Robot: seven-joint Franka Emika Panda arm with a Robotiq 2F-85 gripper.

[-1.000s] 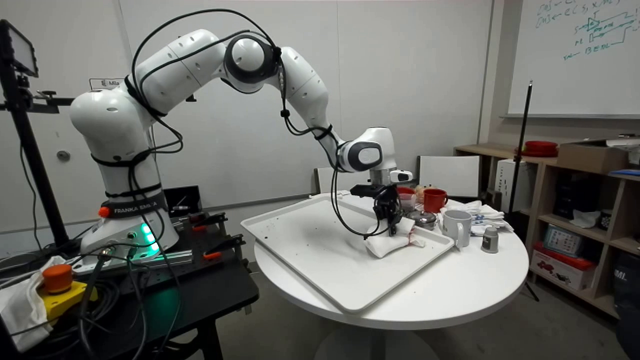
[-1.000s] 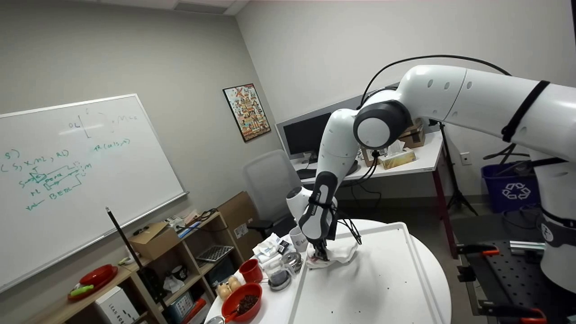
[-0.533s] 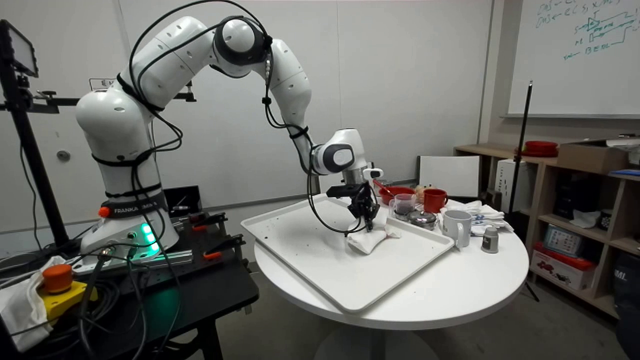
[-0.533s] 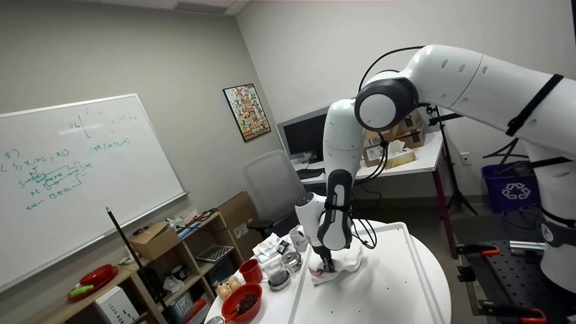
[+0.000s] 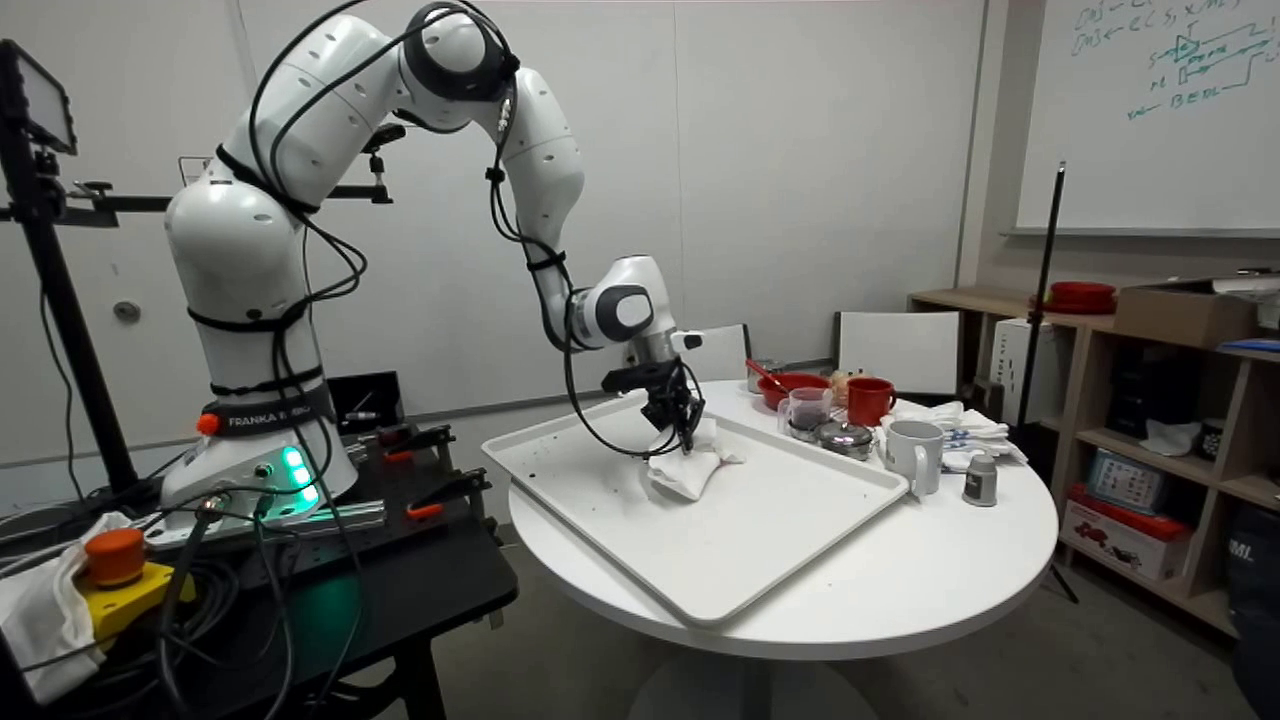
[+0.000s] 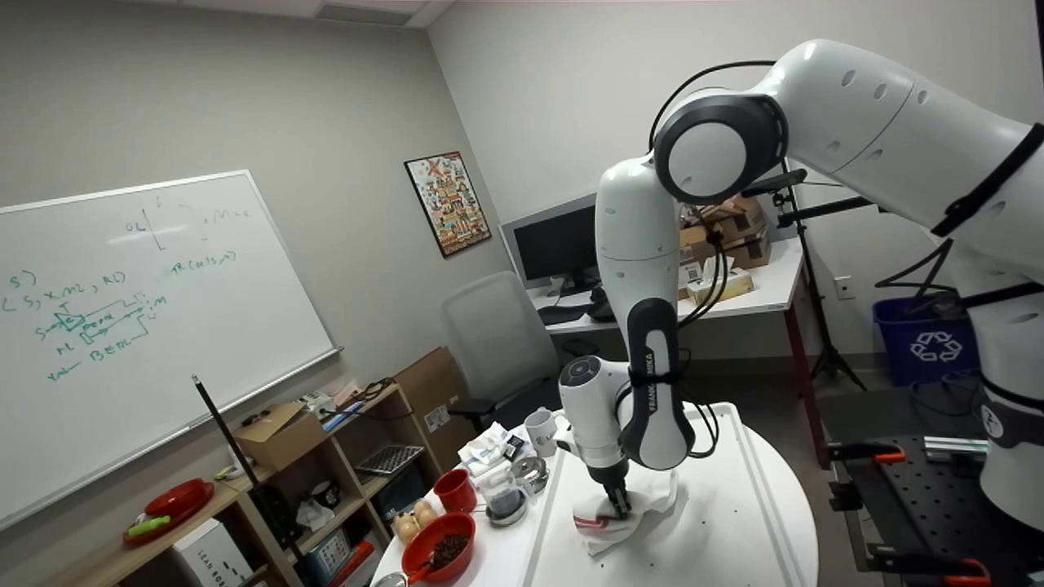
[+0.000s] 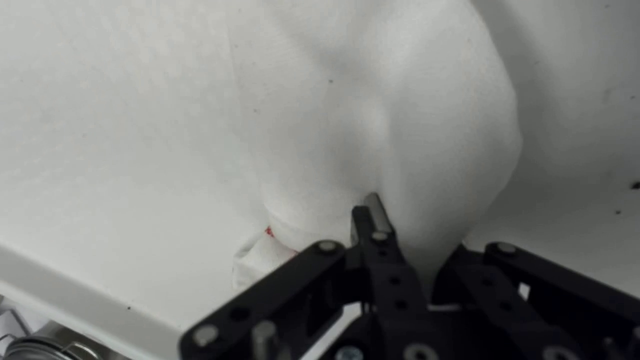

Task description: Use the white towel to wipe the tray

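Observation:
The white towel (image 5: 685, 476) with red marks lies bunched on the large white tray (image 5: 600, 490). It also shows in an exterior view (image 6: 656, 492), and there the tray (image 6: 718, 522) stretches toward the camera. My gripper (image 5: 688, 442) points down onto the towel, over the tray's far middle part. In the wrist view my gripper (image 7: 420, 237) is shut on the towel (image 7: 320, 145), with cloth between its fingers. The right fingertip is hidden by the cloth. Small dark specks (image 7: 635, 185) lie on the tray beside the towel.
Along the tray's edge stand a red bowl (image 6: 461, 530), a red mug (image 5: 870, 400), a clear cup (image 5: 808, 408), a lidded metal pot (image 5: 845, 438) and a grey mug (image 5: 915, 455). A small grey shaker (image 5: 980, 480) stands near the table's edge. The tray has a raised rim.
My gripper has dragged the towel across the tray, away from the mugs' side and toward the robot's base. The arm's elbow has risen and folded back.

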